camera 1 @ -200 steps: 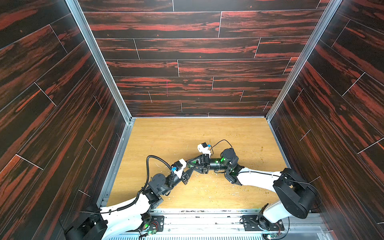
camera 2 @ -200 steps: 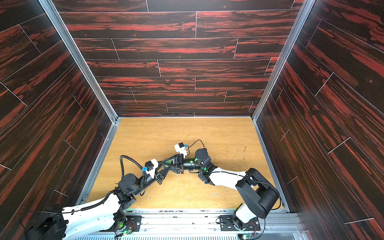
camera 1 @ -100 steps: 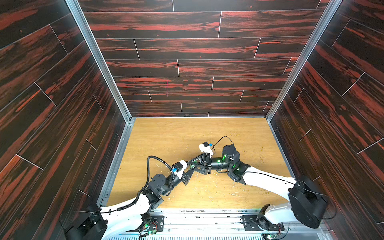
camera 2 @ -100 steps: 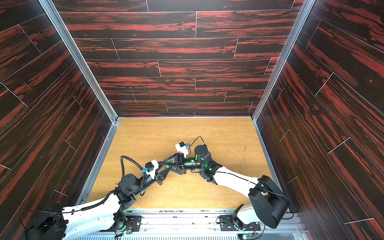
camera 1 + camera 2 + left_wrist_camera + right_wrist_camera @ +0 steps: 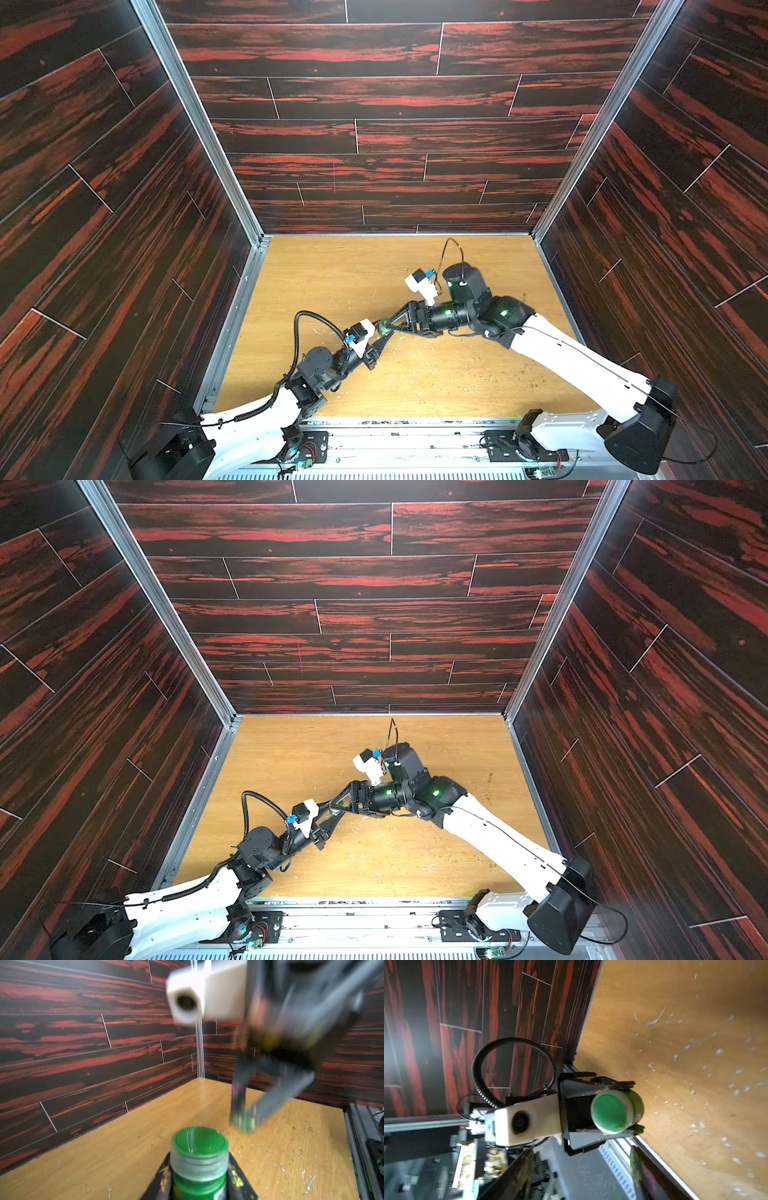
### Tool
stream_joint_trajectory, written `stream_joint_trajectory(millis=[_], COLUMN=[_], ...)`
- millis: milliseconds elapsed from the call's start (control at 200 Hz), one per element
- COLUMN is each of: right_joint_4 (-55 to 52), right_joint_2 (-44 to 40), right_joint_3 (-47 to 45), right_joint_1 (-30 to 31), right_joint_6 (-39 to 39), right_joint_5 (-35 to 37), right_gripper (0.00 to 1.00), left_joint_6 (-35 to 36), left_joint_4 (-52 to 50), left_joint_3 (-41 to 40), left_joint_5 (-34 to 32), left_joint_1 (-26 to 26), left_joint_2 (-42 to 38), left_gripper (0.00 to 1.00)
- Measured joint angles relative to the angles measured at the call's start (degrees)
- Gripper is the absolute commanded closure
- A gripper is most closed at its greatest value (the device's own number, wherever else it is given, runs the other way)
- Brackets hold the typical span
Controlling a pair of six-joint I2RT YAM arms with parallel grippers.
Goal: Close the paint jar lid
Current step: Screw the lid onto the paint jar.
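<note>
The paint jar (image 5: 198, 1182) is a tiny clear-sided jar with bright green inside, held upright off the wooden floor with my left gripper (image 5: 199, 1186) shut on its body. The green lid (image 5: 200, 1142) sits on its mouth. In the right wrist view the lid (image 5: 609, 1113) faces the camera, with the left gripper's fingers (image 5: 591, 1087) on either side of the jar. My right gripper (image 5: 256, 1113) is open, blurred, and hangs just beyond the jar without touching it. In both top views the jar (image 5: 382, 326) (image 5: 335, 810) shows where the two grippers meet.
Dark red-streaked walls close in the wooden table (image 5: 457, 374) on three sides. A metal rail (image 5: 415, 424) runs along the front edge. Dried paint flecks are scattered over the table's right half.
My right gripper has opened, let go of the lid and drawn back a little. Its elbow has swung out to the right. The left gripper has stayed shut on the jar.
</note>
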Motion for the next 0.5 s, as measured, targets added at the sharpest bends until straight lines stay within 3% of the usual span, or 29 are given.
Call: stream_joint_trajectory(millis=[230,496], right_joint_4=[-22.0,-30.8], right_joint_2=[7.1,13.2], right_joint_3=[18.3,18.8], right_joint_1=[0.0,0.0], right_joint_6=[-24.2,-40.9], right_joint_5=[7.6,10.2], right_gripper=[0.29,0.33], left_joint_6=[0.0,0.2], left_joint_4=[-3.2,-4.4], left_joint_3=[0.0,0.1], left_joint_5=[0.7,1.8], left_joint_1=[0.0,0.1], left_joint_2=[0.0,0.0], left_gripper=[0.90,0.90])
